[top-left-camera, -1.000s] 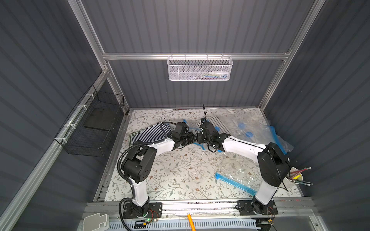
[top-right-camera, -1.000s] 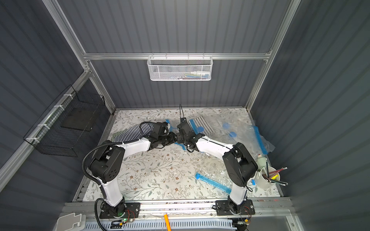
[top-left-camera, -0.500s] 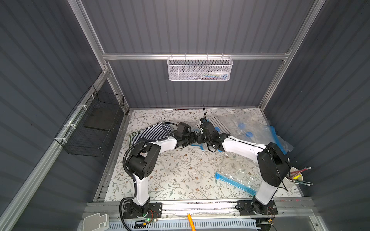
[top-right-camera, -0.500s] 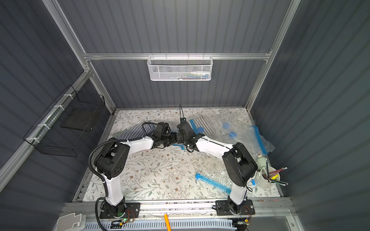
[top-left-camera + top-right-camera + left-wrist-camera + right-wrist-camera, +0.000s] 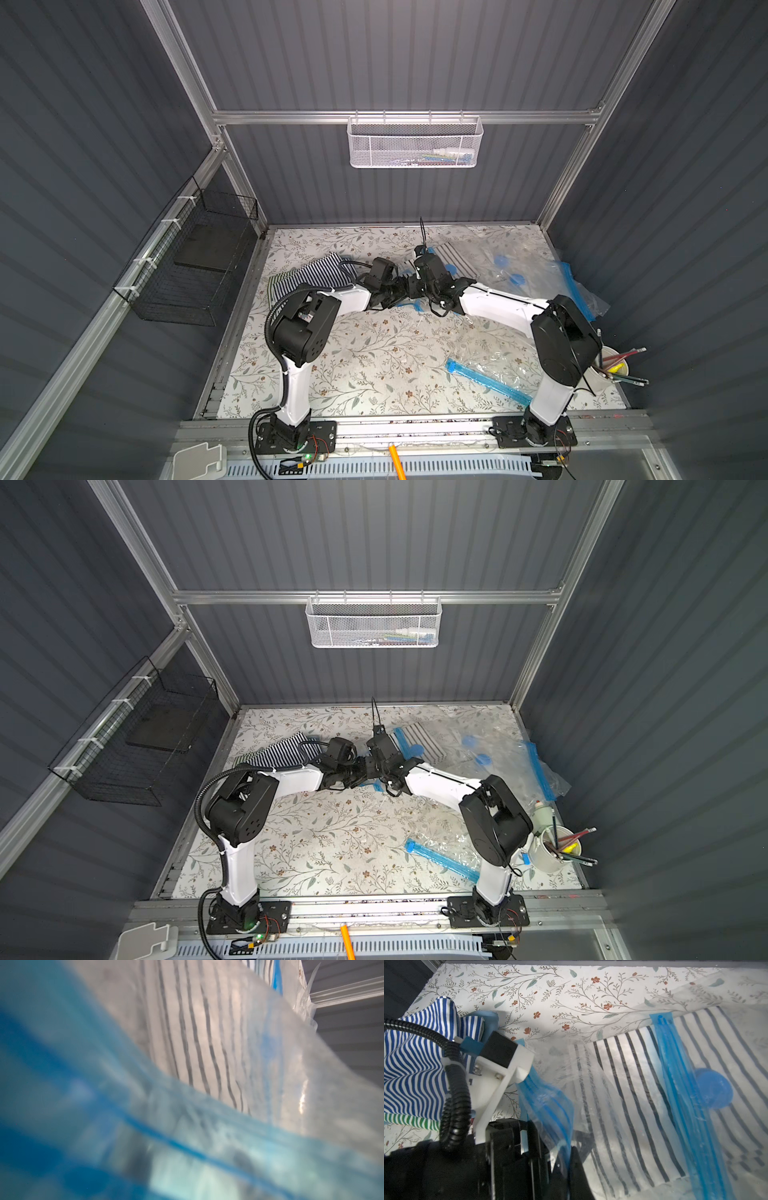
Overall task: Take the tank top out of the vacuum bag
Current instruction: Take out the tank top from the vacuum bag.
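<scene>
Near the desk's (image 5: 374, 353) far edge, just right of centre: tank top (image 5: 633, 1095) lies flat inside the clear vacuum bag (image 5: 560, 1059)
Axis: folded oblong; long side runs roughly far edge to near edge, leaning toward the right edge; stripes follow it; neck end cannot be told
Look: white, thin dark stripes, hazy under film
Counts: one tank top; one blue-striped garment (image 5: 415, 1064) by the left edge, green-striped cloth (image 5: 409, 1123) touching it; loose bags (image 5: 540, 274) at the right edge overlap, uncountable
Left gripper (image 5: 399, 289): at the bag's raised zip edge (image 5: 548, 1105); fingers hidden, cannot tell
Right gripper (image 5: 417, 284): fingers closed; film drapes over them; grip unclear
</scene>
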You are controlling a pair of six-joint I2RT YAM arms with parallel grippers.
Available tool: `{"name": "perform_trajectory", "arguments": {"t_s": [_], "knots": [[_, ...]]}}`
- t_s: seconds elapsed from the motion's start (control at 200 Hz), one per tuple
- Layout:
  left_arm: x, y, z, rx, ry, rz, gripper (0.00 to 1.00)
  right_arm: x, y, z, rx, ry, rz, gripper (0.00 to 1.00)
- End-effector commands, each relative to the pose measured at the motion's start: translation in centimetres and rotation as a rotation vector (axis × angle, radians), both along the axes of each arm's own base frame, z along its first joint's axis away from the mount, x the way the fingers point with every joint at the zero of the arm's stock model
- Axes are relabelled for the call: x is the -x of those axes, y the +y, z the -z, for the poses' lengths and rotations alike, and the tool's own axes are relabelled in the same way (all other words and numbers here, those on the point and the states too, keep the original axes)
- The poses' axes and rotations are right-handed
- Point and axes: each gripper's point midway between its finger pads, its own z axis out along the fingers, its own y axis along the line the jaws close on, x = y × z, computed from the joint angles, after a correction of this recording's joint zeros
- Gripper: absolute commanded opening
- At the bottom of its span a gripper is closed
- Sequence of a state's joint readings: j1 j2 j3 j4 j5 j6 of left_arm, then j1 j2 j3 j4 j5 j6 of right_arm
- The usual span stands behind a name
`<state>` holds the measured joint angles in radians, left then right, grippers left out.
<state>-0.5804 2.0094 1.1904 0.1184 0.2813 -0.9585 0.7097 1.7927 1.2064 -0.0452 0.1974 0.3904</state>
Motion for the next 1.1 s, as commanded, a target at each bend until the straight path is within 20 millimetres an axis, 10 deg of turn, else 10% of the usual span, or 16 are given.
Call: {"name": "perform_trajectory", "arguments": {"t_s": [0.0, 0.6, 1.096], "knots": [[0.6, 0.3, 1.9, -0.002, 0.077, -0.056, 0.64, -0.8, 0.7, -1.4, -0.043, -0.034, 0.013, 0.0], [-0.3, -1.1, 4.8, -0.014, 0.086, -0.117, 0.5, -0.6, 0.3, -1.5, -0.074, -0.042, 0.042, 0.0], [-1.5, -1.6, 5.9, -0.083, 0.045, -0.065, 0.0, -0.5, -1.6, -0.5, -0.075, -0.029, 0.091, 0.0]]}}
